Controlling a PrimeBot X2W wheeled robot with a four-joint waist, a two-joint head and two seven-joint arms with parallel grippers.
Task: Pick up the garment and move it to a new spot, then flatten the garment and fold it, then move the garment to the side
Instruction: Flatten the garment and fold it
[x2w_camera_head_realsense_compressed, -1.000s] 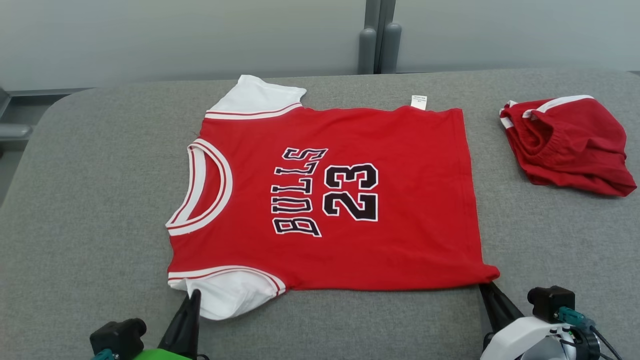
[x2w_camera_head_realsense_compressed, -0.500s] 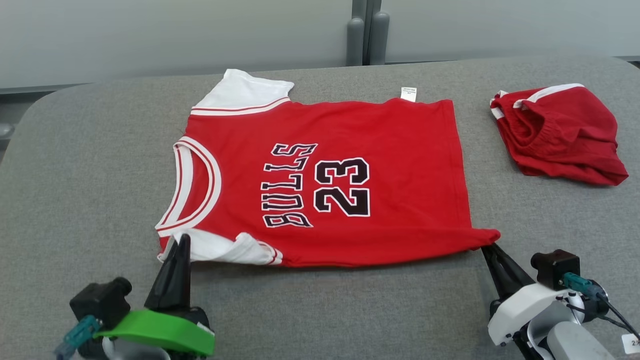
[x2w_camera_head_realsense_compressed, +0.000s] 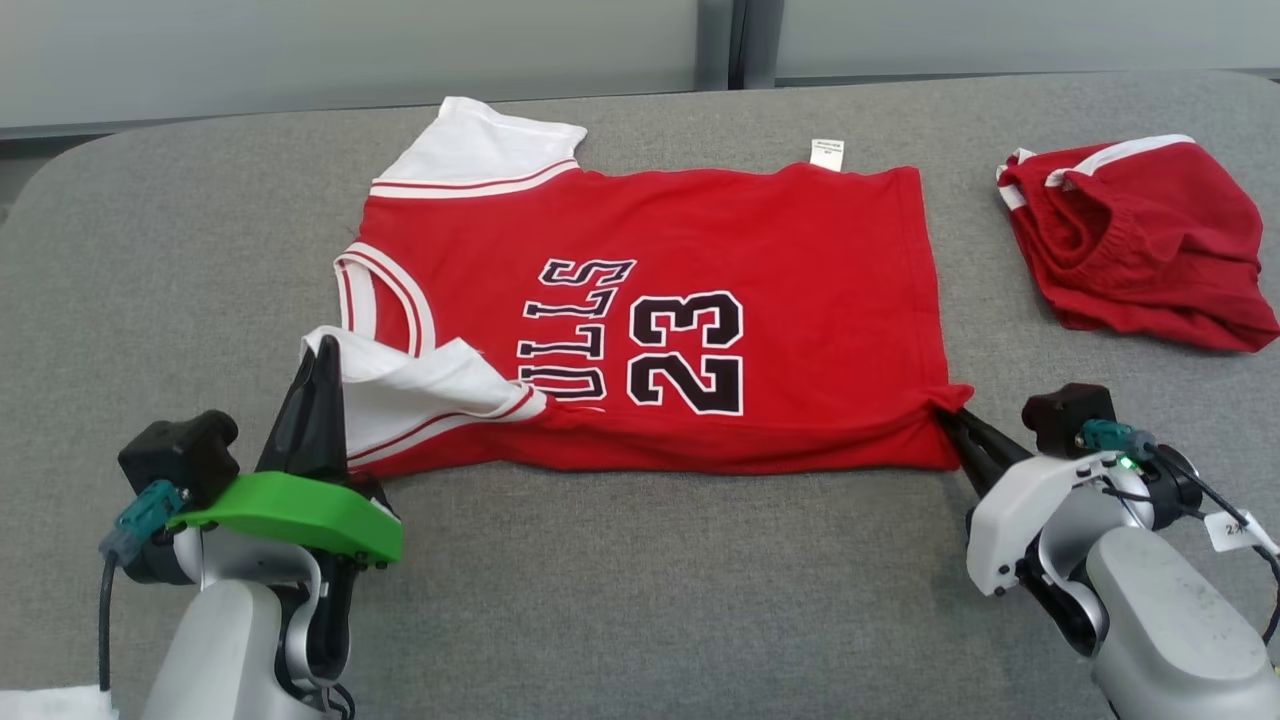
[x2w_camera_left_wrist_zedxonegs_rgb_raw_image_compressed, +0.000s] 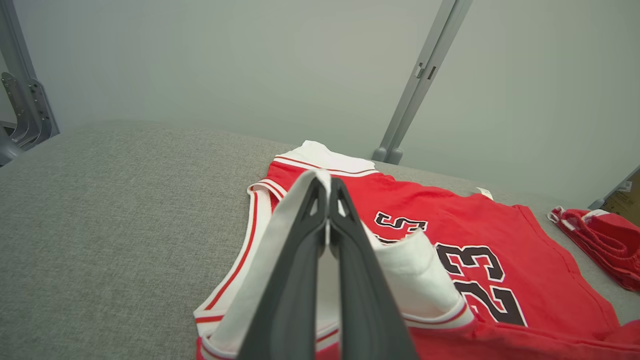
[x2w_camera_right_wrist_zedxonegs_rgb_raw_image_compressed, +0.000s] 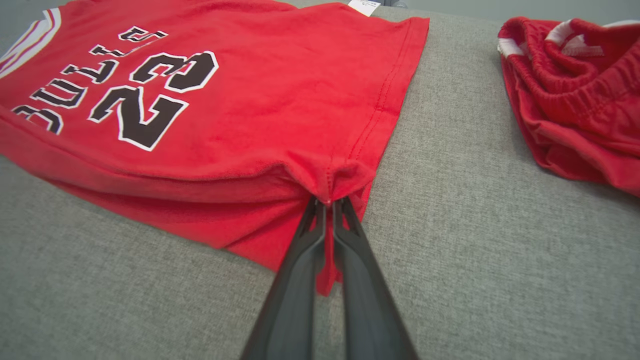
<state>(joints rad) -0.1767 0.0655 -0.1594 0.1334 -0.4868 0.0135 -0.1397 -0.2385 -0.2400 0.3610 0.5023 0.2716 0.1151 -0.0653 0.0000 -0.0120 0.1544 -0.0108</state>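
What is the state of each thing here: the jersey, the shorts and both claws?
jersey: lying front up, near edge lifted
left claw: shut on the jersey's white sleeve
right claw: shut on the jersey's hem corner
shorts: crumpled, lying apart from the jersey

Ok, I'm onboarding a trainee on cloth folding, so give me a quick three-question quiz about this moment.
1. True or false: the left gripper is shut on the near white sleeve of the jersey.
2. The right gripper pinches the jersey's: A) collar, B) near hem corner, C) far sleeve?
3. Fill in: the red shorts lie apart from the jersey, on the robot's ___ side.
Key: 1 true; 2 B; 3 right.
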